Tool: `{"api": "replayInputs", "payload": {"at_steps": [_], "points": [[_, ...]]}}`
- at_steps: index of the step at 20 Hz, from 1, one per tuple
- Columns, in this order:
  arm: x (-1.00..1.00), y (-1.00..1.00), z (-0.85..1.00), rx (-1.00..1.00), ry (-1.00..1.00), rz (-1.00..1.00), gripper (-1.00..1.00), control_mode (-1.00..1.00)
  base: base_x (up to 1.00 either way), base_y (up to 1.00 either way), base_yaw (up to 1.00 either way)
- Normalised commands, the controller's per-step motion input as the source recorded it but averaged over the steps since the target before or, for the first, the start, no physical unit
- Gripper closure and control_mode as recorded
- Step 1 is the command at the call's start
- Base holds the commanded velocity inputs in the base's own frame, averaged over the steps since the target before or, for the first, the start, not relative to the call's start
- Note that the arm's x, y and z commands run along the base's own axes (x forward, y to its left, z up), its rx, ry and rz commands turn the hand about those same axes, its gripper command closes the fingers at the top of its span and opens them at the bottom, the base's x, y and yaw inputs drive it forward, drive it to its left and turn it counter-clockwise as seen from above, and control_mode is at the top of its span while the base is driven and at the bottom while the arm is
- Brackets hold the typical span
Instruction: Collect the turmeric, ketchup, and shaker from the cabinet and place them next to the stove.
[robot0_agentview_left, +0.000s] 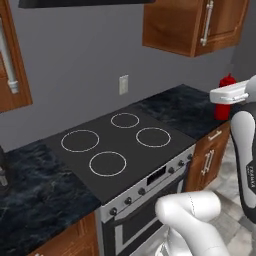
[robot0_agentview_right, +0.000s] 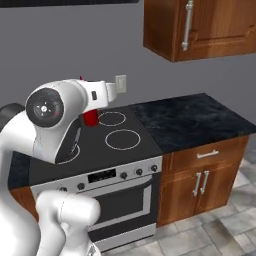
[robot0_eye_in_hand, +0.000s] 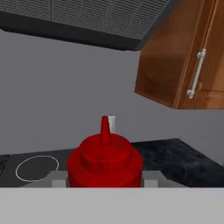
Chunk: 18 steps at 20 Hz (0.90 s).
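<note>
Gripper (robot0_eye_in_hand: 105, 180): closed on the ketchup, one grey finger (robot0_eye_in_hand: 57, 178) showing on each side of the bottle's shoulder in the hand view; jaws themselves hidden behind the arm in both base views.
Ketchup (robot0_eye_in_hand: 105, 159): red bottle with pointed nozzle, upright, held at the end of the arm; seen at the right edge of the left base view (robot0_agentview_left: 225, 95), in front of the dark counter (robot0_agentview_left: 187, 107); whether its base touches the counter, hard to tell.
Stove (robot0_agentview_left: 117, 145): black cooktop with four white rings, steel front with knobs below.
Cabinet (robot0_agentview_right: 210, 27): reddish-brown, up on the wall above the counter, door shut, long grey bar handle (robot0_agentview_right: 187, 25).
Wall: grey, with a white outlet plate (robot0_agentview_left: 123, 84) behind the stove.
Hood (robot0_eye_in_hand: 87, 19): dark, overhead in the hand view.
</note>
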Motion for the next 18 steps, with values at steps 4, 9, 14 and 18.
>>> {"api": "replayInputs", "payload": {"at_steps": [4,9,14,18], "points": [[0.00,0.00,0.00,0.00,0.00,0.00,1.00,1.00,0.49,-0.39,0.34],[0.00,0.00,0.00,0.00,0.00,0.00,1.00,1.00,0.50,-0.40,0.32],[0.00,0.00,0.00,0.00,0.00,0.00,1.00,1.00,0.55,-0.37,0.32],[0.00,0.00,0.00,0.00,0.00,0.00,1.00,1.00,0.61,-0.26,0.32]]}}
